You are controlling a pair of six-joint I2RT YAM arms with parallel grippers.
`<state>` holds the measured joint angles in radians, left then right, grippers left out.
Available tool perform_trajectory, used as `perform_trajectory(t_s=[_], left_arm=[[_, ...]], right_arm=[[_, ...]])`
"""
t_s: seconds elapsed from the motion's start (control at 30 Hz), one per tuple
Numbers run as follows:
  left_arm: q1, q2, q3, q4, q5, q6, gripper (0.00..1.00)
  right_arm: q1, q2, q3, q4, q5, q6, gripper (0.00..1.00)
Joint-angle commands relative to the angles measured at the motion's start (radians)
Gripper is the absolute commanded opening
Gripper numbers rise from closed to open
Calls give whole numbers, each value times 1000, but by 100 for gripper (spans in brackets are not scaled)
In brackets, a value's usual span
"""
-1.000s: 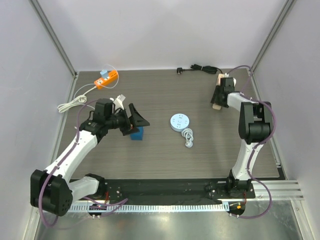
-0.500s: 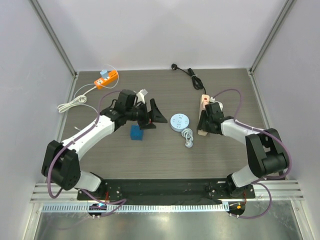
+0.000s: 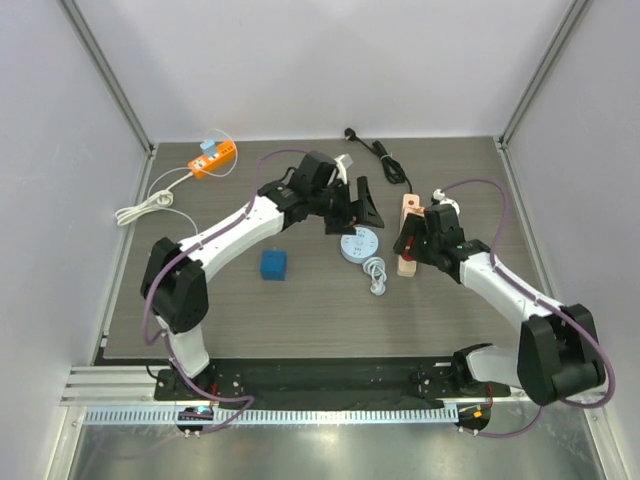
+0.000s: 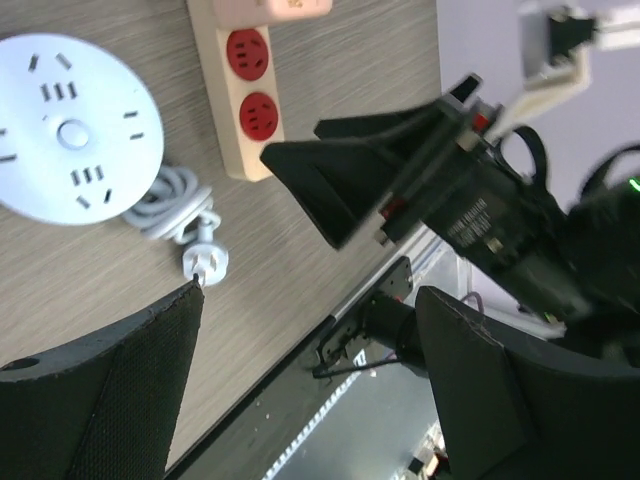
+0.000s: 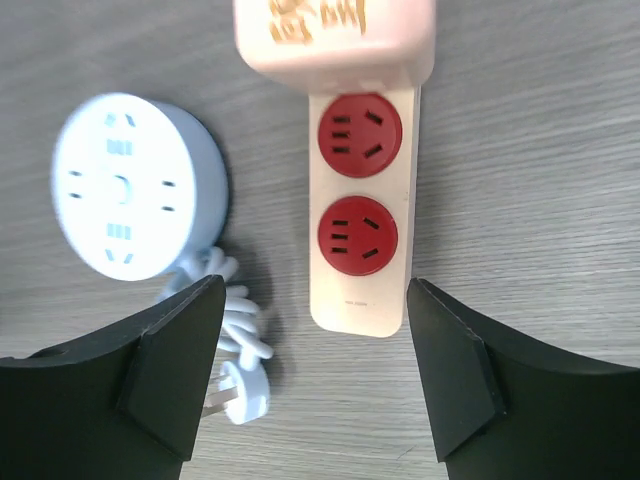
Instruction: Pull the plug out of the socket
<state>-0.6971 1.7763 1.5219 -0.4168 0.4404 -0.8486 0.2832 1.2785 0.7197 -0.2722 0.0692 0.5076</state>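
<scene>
Job: pull the pink plug out of the socket strip. It is not done yet, because the plug sits in place.
Plug: the pink plug (image 5: 335,35) is a fat pink block with gold writing. It sits on the top end of the strip, at the upper middle of the right wrist picture. I think this is the one to pull.
Strip: the socket strip (image 5: 360,305) is long and cream. It lies flat on the surface (image 3: 300,320), right of the middle in the top picture. Its long line runs up and down there, leaning a little. Two red holes (image 5: 360,135) below the plug are free.
Right tool: the right tool (image 5: 315,288) is spread wide and holds nothing. One finger is on each side of the strip's bottom end, with a gap on both sides.
Left tool: the left tool (image 3: 352,212) is spread wide too, with nothing in it. It hangs over the round white socket (image 3: 358,247), just to the upper left of the strip.
Which way: from the right tool, the plug lies straight up the picture, along the strip's long line.
Nearer arm: the right one, which is right over the strip.
Next, my guess: one tool holds the strip down and the other grabs the plug's sides.
Watch out: the strip may lift with the plug.
Nearby: a white cord (image 3: 376,272) is curled beside the strip. A blue block (image 3: 273,265) is left of the middle. A black cord (image 3: 385,155) is at the top.
</scene>
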Motion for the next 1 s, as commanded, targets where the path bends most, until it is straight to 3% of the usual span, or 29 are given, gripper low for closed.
perform_trajectory(t_s=[0.0, 0.03, 0.17, 0.37, 0.57, 0.77, 0.97], left_arm=[[-41, 61, 137, -83, -100, 45, 87], [-54, 101, 191, -102, -130, 51, 87], [-106, 182, 319, -168, -221, 82, 87], [-177, 406, 636, -292, -370, 121, 88], [-237, 632, 949, -375, -543, 166, 89], [-268, 669, 911, -258, -721, 180, 91], [-274, 709, 919, -182, -741, 204, 95]], right_arm=[[-24, -99, 24, -37, 98, 63, 79], [-42, -120, 11, -53, 165, 118, 78], [-166, -228, -87, -53, 158, 226, 72], [-300, -340, -195, -30, 123, 247, 68], [-340, -355, -250, 13, 12, 221, 64], [-342, -343, -269, 36, -12, 163, 63], [-342, -343, -276, 67, -89, 155, 63]])
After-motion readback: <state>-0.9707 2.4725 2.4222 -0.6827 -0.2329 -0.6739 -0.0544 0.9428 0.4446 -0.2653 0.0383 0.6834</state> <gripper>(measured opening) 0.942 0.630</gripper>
